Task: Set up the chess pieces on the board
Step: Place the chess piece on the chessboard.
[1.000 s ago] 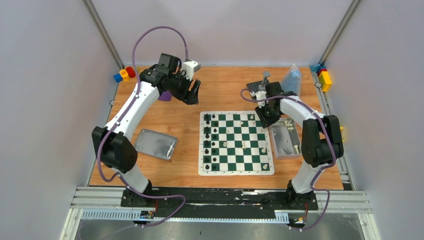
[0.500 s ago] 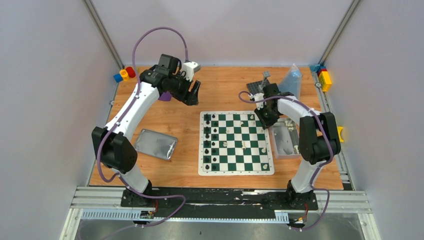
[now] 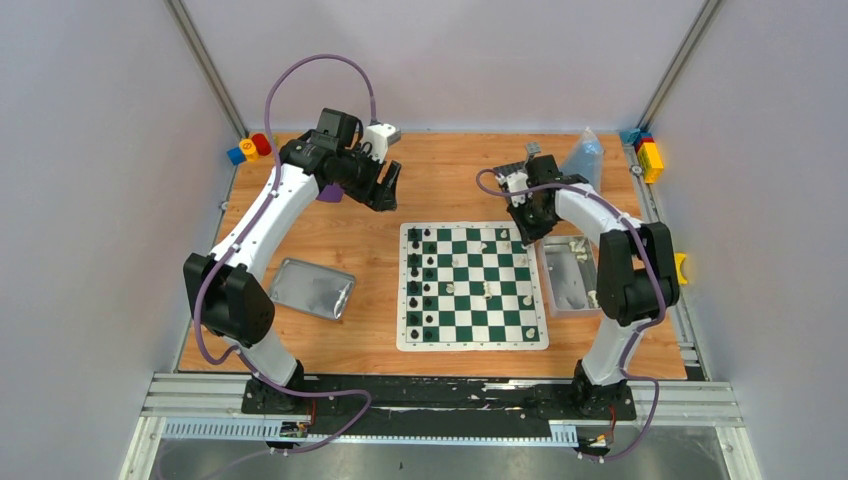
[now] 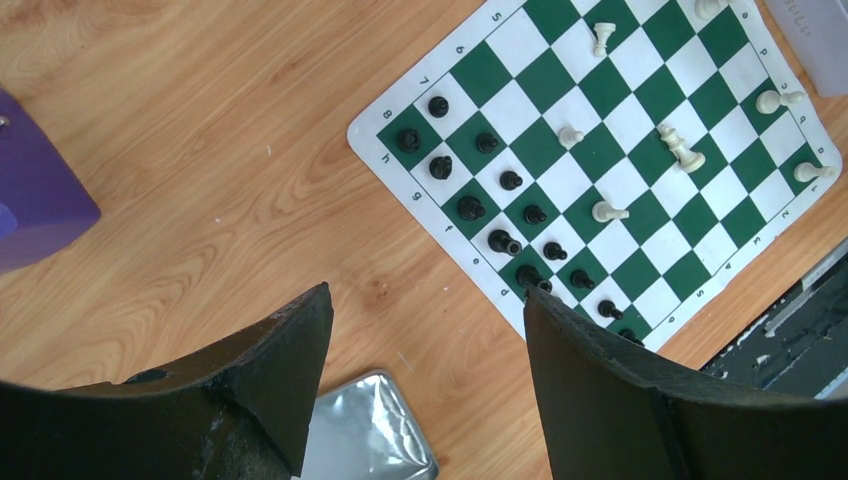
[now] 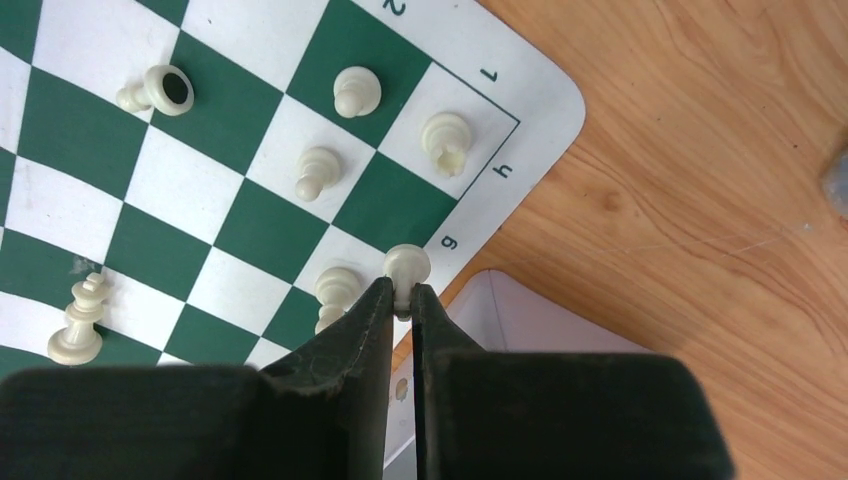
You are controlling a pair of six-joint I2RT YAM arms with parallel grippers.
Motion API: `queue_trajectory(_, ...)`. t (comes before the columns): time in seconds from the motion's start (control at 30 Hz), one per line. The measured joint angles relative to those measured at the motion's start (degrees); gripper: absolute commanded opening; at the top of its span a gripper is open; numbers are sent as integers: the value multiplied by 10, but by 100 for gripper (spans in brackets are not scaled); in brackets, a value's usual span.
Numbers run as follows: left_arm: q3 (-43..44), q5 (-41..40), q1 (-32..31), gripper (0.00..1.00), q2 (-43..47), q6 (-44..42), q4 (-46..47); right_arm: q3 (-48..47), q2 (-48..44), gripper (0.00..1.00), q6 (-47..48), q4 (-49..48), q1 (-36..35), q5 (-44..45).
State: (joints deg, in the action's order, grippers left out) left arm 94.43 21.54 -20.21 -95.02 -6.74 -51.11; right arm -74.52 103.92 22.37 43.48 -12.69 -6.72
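Note:
The green and white board (image 3: 472,286) lies mid-table. Black pieces (image 3: 429,288) stand in two columns along its left side; they also show in the left wrist view (image 4: 510,182). Several white pieces (image 3: 487,291) are scattered on the board, some lying down. My right gripper (image 3: 528,226) hangs over the board's far right corner (image 5: 545,100), shut on a white pawn (image 5: 407,266) held by its stem above the board's edge. Other white pieces (image 5: 334,286) stand close by. My left gripper (image 3: 385,190) is open and empty, above bare wood left of the board.
A clear box (image 3: 568,279) with several white pieces sits right of the board. A silver tin (image 3: 313,288) lies left of it. A purple block (image 4: 35,195) is under the left arm. A grey studded plate (image 3: 513,174) and plastic bag (image 3: 583,158) are behind. Coloured blocks (image 3: 249,149) sit in corners.
My right gripper has moved a little toward the far right corner of the board with the white pawn. The left arm has not moved.

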Motion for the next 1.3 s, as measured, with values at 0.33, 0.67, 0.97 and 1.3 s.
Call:
queue_trajectory(0.33, 0, 0, 0, 78, 0, 0, 0, -20, 35, 6, -4, -1, -7, -13)
queue_trajectory(0.67, 0, 0, 0, 79, 0, 0, 0, -25, 47, 34, -5, -5, -8, -14)
queue_trajectory(0.97, 0, 0, 0, 79, 0, 0, 0, -28, 42, 47, -14, -5, -8, -15)
queue_trajectory(1.3, 0, -9, 0, 80, 0, -3, 0, -21, -73, 48, -28, -23, -53, -68)
